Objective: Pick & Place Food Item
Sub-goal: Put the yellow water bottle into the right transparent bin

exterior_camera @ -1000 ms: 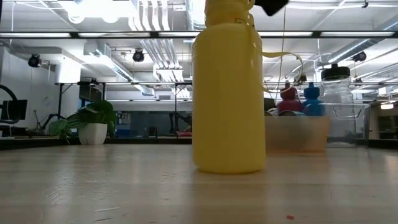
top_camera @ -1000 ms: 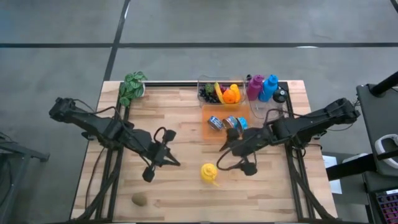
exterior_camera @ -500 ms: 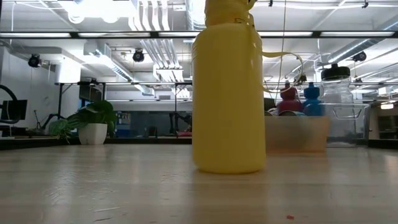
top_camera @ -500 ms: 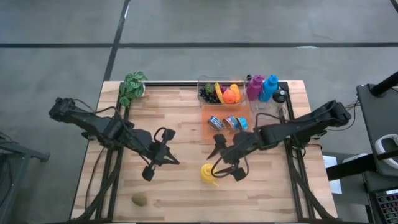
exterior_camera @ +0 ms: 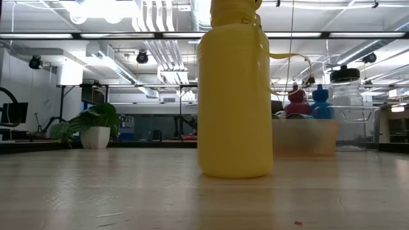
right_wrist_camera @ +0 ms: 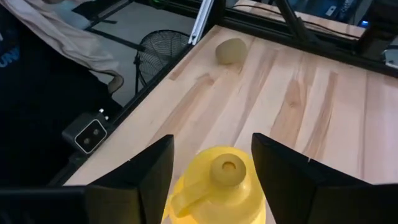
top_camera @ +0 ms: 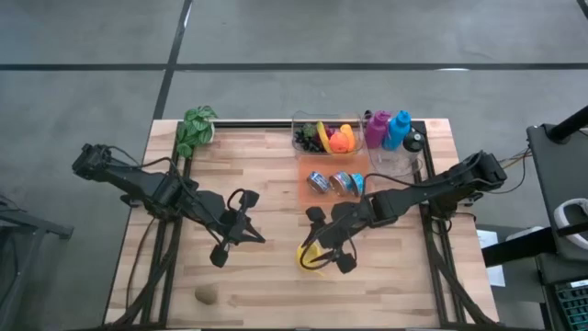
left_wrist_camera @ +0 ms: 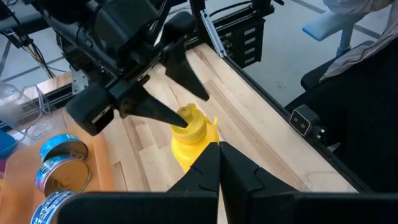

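A yellow squeeze bottle stands upright on its base near the table's middle front; the low view shows its yellow body close up. My right gripper is open, one finger on each side of the bottle's capped top, with a gap showing on both sides. It also shows in the high view and the left wrist view. My left gripper is shut with nothing in it. It hangs above the table to the bottle's left.
A brownish round item lies near the front left corner. At the back stand a potted plant, a clear bin of fruit, an orange tray of cans and a bin of bottles.
My right gripper has gone down and toward the table's left and near edge, from beside the orange tray to the yellow bottle's top, which now stands between its fingers. The bottle has stayed put.
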Tool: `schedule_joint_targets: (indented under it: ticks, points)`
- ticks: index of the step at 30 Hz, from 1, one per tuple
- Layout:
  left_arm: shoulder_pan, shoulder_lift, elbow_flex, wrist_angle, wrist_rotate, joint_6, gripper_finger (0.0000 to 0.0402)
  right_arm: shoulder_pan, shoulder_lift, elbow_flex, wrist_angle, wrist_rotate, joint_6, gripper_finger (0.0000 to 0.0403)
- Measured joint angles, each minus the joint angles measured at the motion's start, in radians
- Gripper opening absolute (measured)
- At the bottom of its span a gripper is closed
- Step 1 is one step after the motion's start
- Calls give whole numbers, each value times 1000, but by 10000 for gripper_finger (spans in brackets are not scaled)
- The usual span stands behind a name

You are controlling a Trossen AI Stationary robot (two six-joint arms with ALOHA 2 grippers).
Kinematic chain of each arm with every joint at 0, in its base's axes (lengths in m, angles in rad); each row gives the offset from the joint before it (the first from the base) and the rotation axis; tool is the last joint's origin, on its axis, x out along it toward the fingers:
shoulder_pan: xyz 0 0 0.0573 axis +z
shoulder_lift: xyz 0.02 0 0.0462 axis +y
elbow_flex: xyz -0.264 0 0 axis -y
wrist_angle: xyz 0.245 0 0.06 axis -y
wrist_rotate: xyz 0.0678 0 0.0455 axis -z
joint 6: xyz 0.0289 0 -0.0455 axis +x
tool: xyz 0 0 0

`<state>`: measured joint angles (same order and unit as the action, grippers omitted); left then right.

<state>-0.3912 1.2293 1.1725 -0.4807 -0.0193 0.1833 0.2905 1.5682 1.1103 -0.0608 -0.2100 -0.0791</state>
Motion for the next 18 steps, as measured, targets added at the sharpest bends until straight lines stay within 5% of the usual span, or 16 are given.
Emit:
schedule_joint_targets:
  ticks: [18]
  points:
    - [0, 0, 0, 0, 0, 0, 6, -1, -2, -5, -8, 3, -10, 99]
